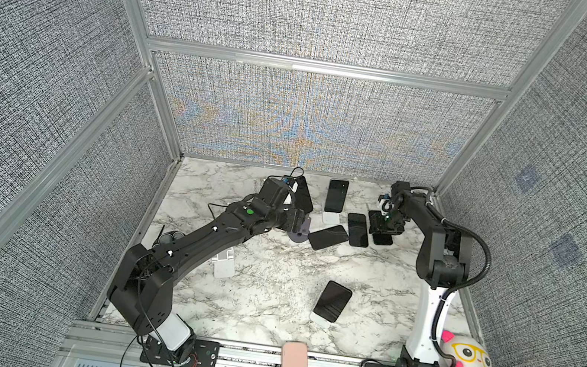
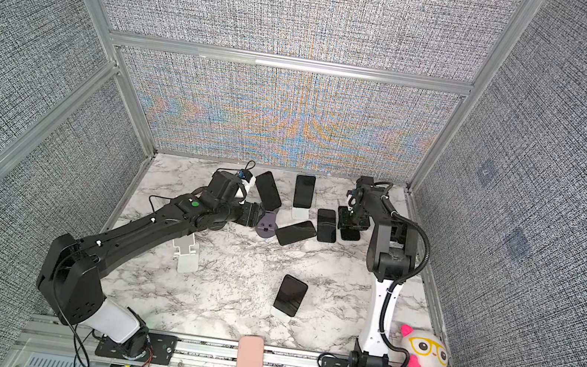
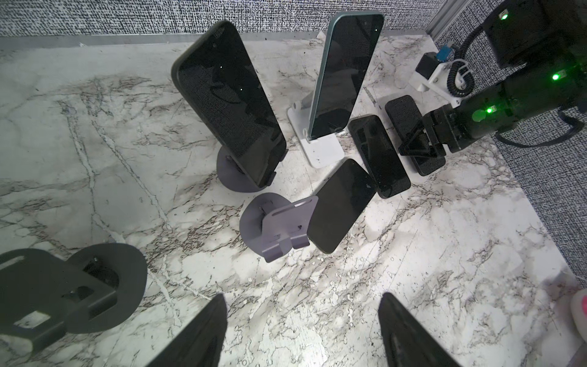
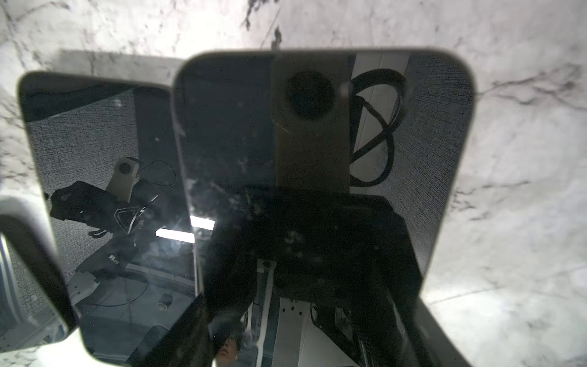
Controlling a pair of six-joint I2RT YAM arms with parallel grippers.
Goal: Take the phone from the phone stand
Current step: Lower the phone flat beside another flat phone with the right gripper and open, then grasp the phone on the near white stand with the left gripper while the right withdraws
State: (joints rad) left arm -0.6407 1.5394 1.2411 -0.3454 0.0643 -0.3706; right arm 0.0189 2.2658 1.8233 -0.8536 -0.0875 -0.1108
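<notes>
The left gripper (image 3: pixel 303 302) hung with its jaws wide and nothing between them. Just ahead of them stood the empty purple stand (image 3: pixel 276 222), with a loose phone (image 3: pixel 340 206) lying flat against its side. The one to lift next, as I judged it, was the upright phone (image 3: pixel 228 105). It leaned in the dark stand (image 3: pixel 232 179) farther ahead of the jaws and off to one side, near a second phone (image 3: pixel 344 73) in a white stand (image 3: pixel 324 152).

To do it well, the jaws needed to close squarely on the long edges, above the cradle lip. They then had to draw the phone up along its lean, so the stand neither tipped nor dragged. Whether the right gripper (image 3: pixel 416 147) pinched the flat phone (image 4: pixel 222 143) under its jaws, I could not tell.
</notes>
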